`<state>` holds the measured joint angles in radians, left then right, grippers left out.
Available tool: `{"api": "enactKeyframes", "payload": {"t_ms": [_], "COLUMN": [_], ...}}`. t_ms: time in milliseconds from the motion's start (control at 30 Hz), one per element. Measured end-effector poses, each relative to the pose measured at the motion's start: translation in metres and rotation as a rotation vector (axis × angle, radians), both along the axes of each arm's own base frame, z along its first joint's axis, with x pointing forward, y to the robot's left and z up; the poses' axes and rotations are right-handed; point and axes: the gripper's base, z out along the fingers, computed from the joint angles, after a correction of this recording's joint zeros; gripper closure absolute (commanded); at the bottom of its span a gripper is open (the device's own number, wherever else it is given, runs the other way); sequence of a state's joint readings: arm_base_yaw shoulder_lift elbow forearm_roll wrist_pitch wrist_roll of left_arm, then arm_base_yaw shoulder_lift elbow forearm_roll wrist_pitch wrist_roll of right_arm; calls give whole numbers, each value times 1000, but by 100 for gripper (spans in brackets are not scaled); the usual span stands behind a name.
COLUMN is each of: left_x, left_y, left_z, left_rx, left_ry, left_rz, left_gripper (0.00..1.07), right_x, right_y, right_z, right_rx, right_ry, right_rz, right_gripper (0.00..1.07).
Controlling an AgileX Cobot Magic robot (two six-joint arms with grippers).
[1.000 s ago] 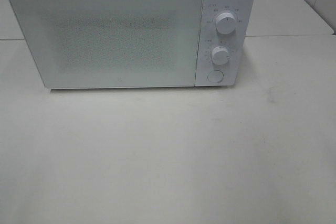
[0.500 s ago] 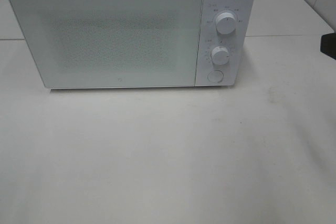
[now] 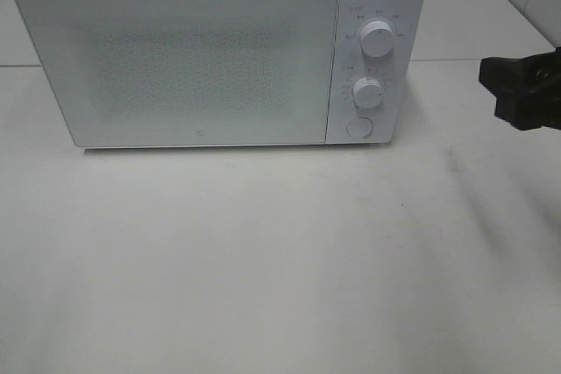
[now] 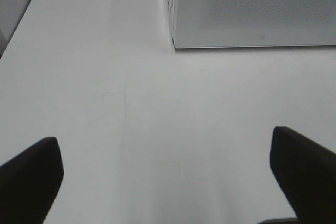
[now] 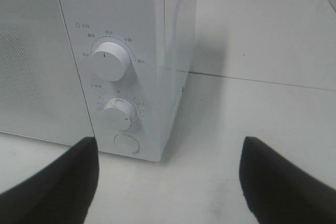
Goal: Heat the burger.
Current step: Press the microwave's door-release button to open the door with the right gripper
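As the right gripper [image 5: 168, 179] hovers right of the microwave [image 3: 219, 59], jaws wide, facing its knobs [image 5: 109, 60] (door [image 3: 131, 85] shut) | left gripper [image 4: 167, 174] over table [image 4: 157, 103], jaws spread, empty | burger: cannot tell where.

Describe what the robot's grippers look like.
The left gripper shows two matte black, wedge-shaped fingers with blunt tips. The right gripper has the same black fingers; from the high camera it is a blocky black mass. No cables or markings visible.
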<state>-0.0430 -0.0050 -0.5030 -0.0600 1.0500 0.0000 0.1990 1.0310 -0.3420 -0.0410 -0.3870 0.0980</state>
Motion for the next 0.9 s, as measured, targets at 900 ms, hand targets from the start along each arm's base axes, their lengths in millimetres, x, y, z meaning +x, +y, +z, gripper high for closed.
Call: {"api": "enactKeyframes", "payload": {"t_ms": [900], "left_x": [0], "left_y": [0], "left_z": [0], "left_rx": [0], "left_ry": [0], "left_rz": [0], "left_gripper": [6], "right_x": [22], "right_y": [58], "right_z": [-87], "right_rx": [-39], "right_ry": [-11], "right_rz": [-48], "right_gripper": [35]}}
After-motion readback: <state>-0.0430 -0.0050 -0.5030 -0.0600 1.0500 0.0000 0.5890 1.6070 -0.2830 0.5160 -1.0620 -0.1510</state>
